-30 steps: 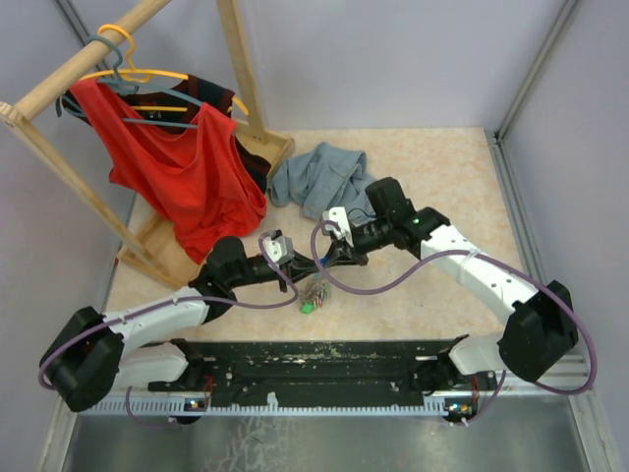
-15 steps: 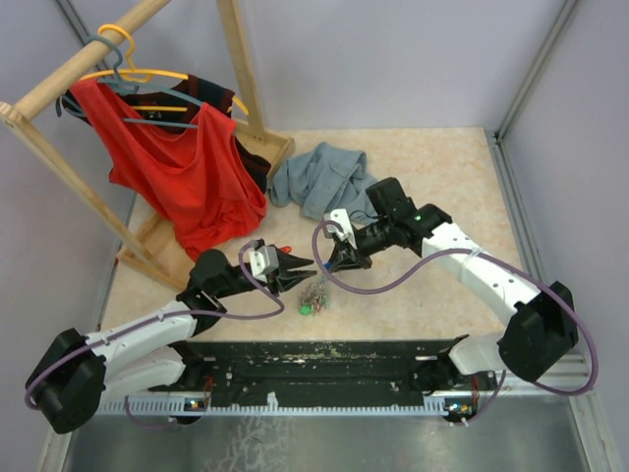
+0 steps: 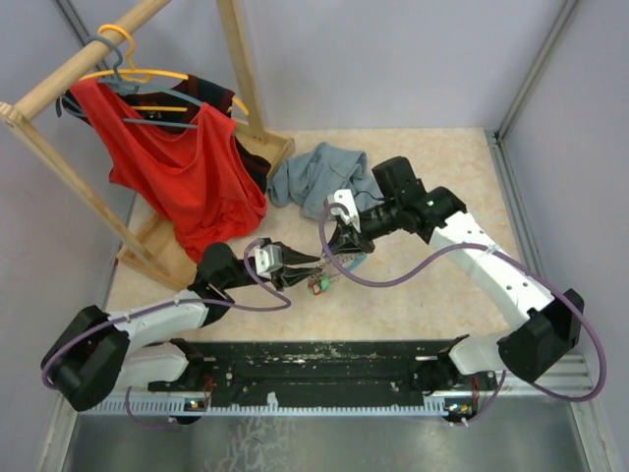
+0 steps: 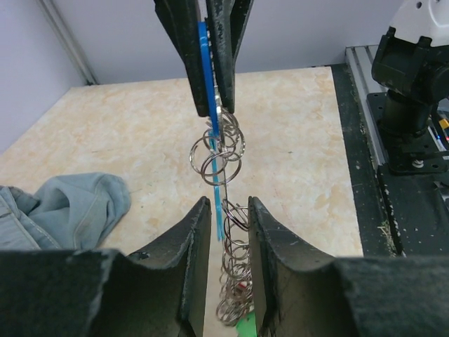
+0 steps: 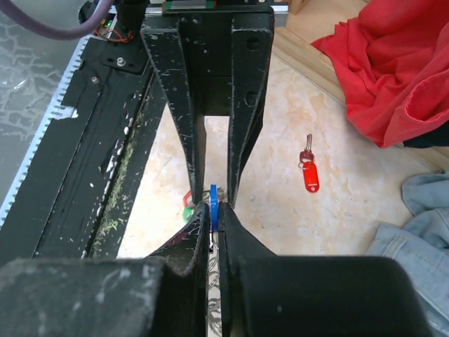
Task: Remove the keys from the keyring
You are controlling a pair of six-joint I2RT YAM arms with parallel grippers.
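Once the left gripper (image 4: 228,205) reopened, jaws astride the silvery metal ring chain (image 4: 235,281), right gripper (image 4: 215,109) stayed clamped on the thin blue plastic keyring (image 4: 216,193), mid-frame; one small red-tagged key (image 5: 309,174) lay off: regrasp pending.

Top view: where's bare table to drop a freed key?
Free: far-right corner, between right arm and side wall; near strip between keyring and black rail. Crowded: centre, where left gripper and right gripper meet; far left, with rack, red garment, grey-blue cloth.
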